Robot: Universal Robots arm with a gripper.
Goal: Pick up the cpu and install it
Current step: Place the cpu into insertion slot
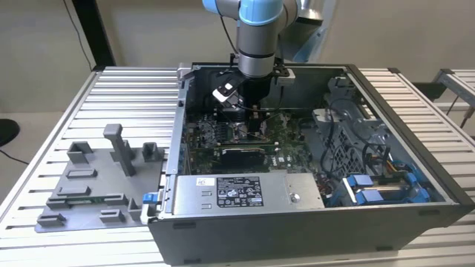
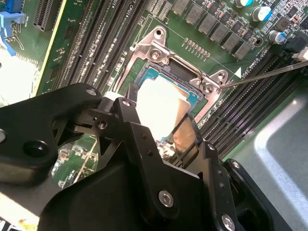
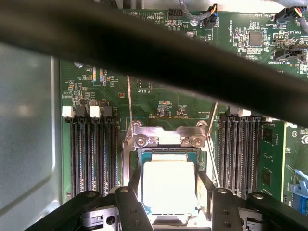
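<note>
Inside the socket frame [image 3: 166, 140], cpu [image 3: 168, 185] sits beneath pincer [image 3: 169, 195].

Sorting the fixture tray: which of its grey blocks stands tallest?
The slim upright post near the middle of the tray; the rest around it are low and squat.

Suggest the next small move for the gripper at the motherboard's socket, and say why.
Probably ease the cpu straight down a little. In the first wrist view the gripper is shut on the cpu, which sits square within the socket's metal frame, its edges parallel to the opening. Whether it is fully seated cannot be told.
</note>
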